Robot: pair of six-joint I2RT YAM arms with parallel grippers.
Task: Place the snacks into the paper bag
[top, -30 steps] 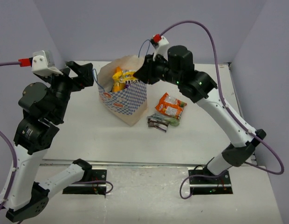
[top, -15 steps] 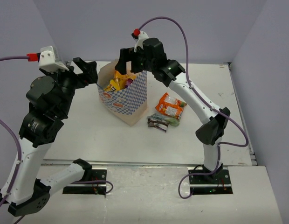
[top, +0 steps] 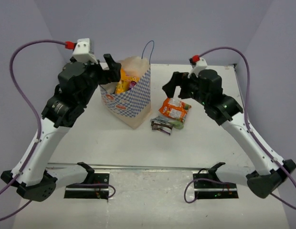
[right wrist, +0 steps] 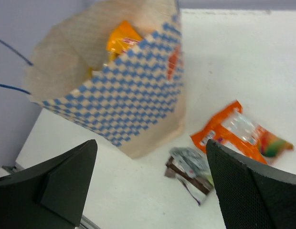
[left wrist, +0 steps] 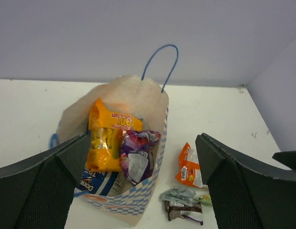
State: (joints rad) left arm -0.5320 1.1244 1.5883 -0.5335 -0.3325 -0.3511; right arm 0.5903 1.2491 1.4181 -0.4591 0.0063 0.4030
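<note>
Spread and empty, right gripper [top: 175, 90] hangs near orange-and-green foil packet [top: 174, 109] and small dark brown bar [top: 161, 125] lying beside upright blue-checkered white paper bag [top: 133, 102]; left gripper [top: 110, 74], also spread, is held up in the air short of the bag, well clear of its rim.

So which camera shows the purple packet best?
The left wrist view: it looks down into the open bag, so the purple packet shows plainly beside the yellow one. The top view catches only a sliver at the bag's mouth; in the right wrist view the bag's checkered side hides it.
</note>
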